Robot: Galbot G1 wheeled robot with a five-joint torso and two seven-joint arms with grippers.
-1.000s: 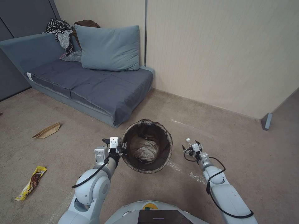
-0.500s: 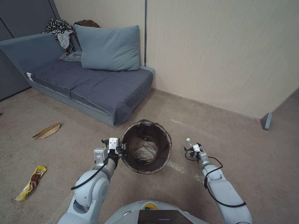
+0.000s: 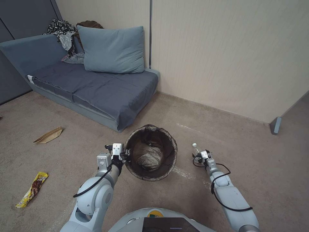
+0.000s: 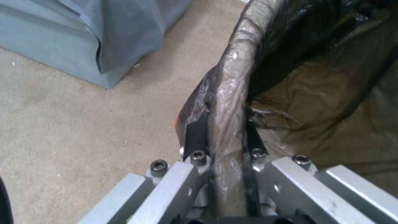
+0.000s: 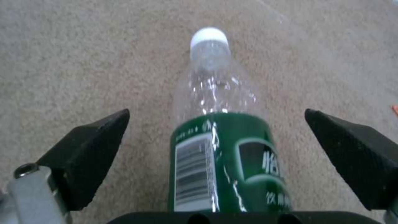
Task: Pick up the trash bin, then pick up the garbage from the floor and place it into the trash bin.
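- Left hand clamped on the near-left rim of the trash bin; one finger outside, the other inside the bag-wrapped rim. Bin standing on the carpet, much as a second ago.
- Right hand spread wide, straddling the bottle lying on the carpet; fingers not touching it. This arm has drawn slightly lower since a second ago.
- Yellow wrapper and brown paper bag lie far left, unmoved.
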